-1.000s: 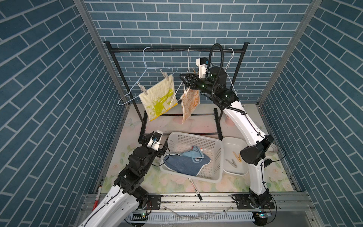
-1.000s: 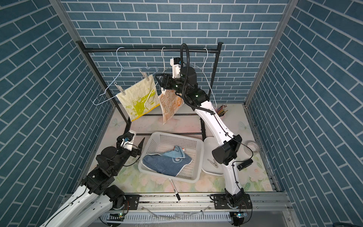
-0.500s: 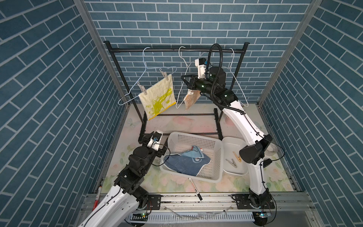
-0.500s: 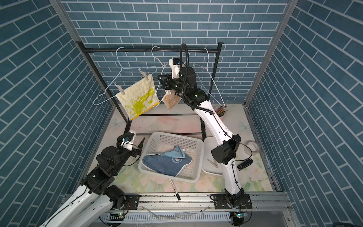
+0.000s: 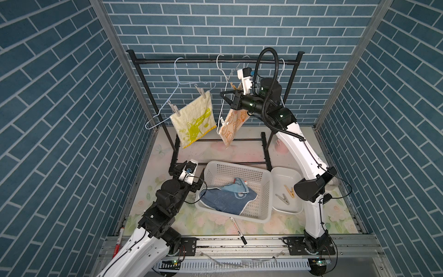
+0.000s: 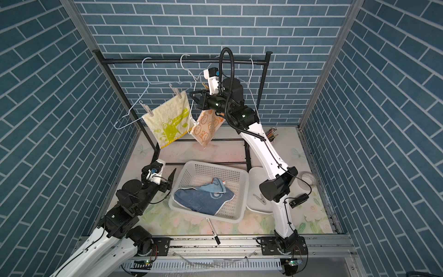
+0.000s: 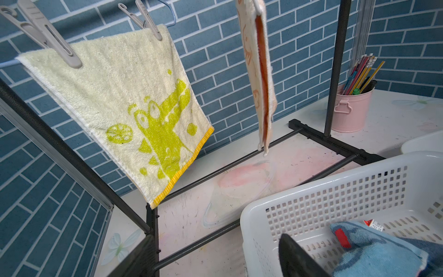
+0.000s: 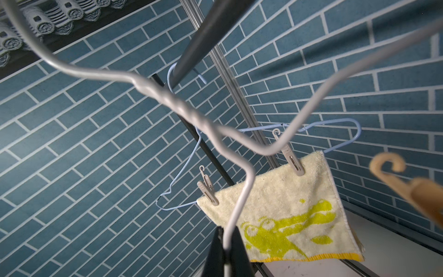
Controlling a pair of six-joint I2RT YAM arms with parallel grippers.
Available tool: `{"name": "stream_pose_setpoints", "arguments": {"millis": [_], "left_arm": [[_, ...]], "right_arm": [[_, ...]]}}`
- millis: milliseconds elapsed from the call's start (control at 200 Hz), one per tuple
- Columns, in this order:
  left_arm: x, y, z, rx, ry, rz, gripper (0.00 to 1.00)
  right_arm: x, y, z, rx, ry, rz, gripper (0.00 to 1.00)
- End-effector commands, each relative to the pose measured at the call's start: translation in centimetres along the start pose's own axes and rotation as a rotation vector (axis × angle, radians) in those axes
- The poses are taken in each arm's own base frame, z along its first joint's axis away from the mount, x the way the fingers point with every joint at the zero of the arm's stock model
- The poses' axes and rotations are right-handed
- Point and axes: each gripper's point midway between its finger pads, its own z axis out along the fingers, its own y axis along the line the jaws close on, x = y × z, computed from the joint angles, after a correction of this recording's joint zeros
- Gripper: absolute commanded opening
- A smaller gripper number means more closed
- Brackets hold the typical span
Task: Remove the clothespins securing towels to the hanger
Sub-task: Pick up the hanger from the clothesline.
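Note:
My right gripper (image 5: 225, 98) (image 8: 226, 230) is shut on the wire of the white hanger (image 5: 223, 72) (image 8: 239, 203), high at the rack. The orange-cream towel (image 5: 231, 127) (image 6: 206, 126) hangs tilted from that hanger, with a tan clothespin (image 5: 232, 85) (image 8: 407, 189) just above my fingers. The yellow towel (image 5: 194, 122) (image 7: 119, 96) hangs on the blue hanger (image 5: 177, 81), held by two grey clothespins (image 5: 201, 92) (image 5: 174, 110). The blue towel (image 5: 227, 197) lies in the basket (image 5: 239, 166). My left gripper (image 5: 191, 171) (image 7: 215, 261) is open and empty beside the basket's left wall.
A white tray (image 5: 286, 172) right of the basket holds a tan and a grey clothespin (image 5: 289, 191) (image 5: 282, 198). A marker pen (image 5: 237, 230) lies in front of the basket. A pink cup of pencils (image 7: 352, 108) stands behind the black rack's right post (image 5: 291, 81).
My right gripper has shut on the white hanger's wire. The hanger has slid left on the rod and tilted, and the orange towel bunched, then swung out. The left arm has not moved.

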Motion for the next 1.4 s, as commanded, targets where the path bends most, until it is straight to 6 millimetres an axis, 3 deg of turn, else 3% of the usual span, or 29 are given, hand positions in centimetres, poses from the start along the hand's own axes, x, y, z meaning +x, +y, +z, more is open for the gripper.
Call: {"name": "stream_pose_setpoints", "arguments": {"millis": [0, 180, 460, 480, 710, 785, 1025, 1190, 1395], "left_arm": [[-1.1, 0.7, -0.6, -0.016, -0.018, -0.006, 0.81], [-2.8, 1.3, -1.4, -0.022, -0.047, -0.011, 0.81], [-5.6, 1.2, -1.7, 0.020, -0.077, 0.018, 0.79], [-6.8, 1.5, -2.0, 0.021, -0.100, 0.017, 0.78], [-11.6, 0.0, -1.8, 0.139, -0.193, 0.065, 0.71], [-12.8, -1.2, -0.7, 0.201, -0.208, 0.106, 0.69], [-17.3, -4.3, 1.4, 0.343, -0.384, 0.168, 0.69], [-20.5, -5.5, 3.5, 0.373, -0.538, 0.145, 0.75], [-22.9, -7.2, 7.0, 0.389, -0.683, 0.176, 0.78]], "right_arm": [[-1.3, 4.1, -2.8, -0.083, 0.001, -0.076, 0.00], [1.0, 5.6, -4.8, -0.138, 0.095, -0.048, 0.00], [4.2, 9.0, -10.7, -0.236, 0.220, 0.074, 0.00], [4.3, 9.1, -11.2, -0.238, 0.222, 0.082, 0.00], [6.3, 10.1, -16.9, -0.275, 0.278, 0.201, 0.00], [7.7, 10.0, -18.1, -0.270, 0.313, 0.217, 0.00], [11.8, 8.1, -19.1, -0.220, 0.373, 0.256, 0.00], [12.7, 7.7, -19.2, -0.234, 0.364, 0.267, 0.00], [12.9, 8.1, -19.2, -0.269, 0.363, 0.288, 0.00]]}}
